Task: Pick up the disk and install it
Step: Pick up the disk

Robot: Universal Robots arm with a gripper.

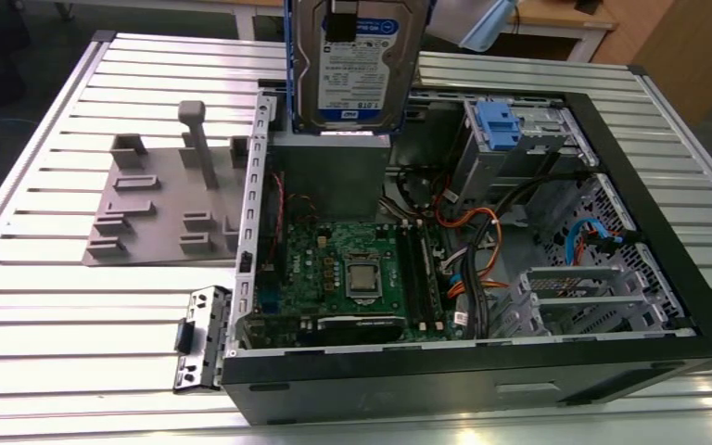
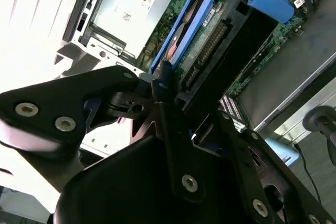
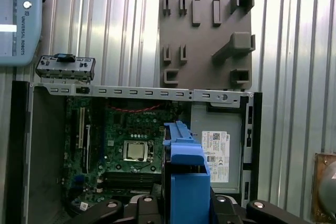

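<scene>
The claw (image 2: 160,95) is clamped shut on one end of the disk (image 1: 356,65), which hangs upright above the open computer case (image 1: 480,375), over the case's grey box (image 1: 329,171). Holding it high probably keeps it clear of the case's walls and cables.

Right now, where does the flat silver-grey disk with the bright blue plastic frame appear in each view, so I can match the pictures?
Exterior view: the silver-grey, blue-framed disk stands upright at top centre, above the open black computer case.
Second wrist view: the disk's connector end faces the camera.
First wrist view: disk edge-on, blue frame foremost, between green motherboard and grey metal box.
Shared landmark: that grey metal box.
</scene>
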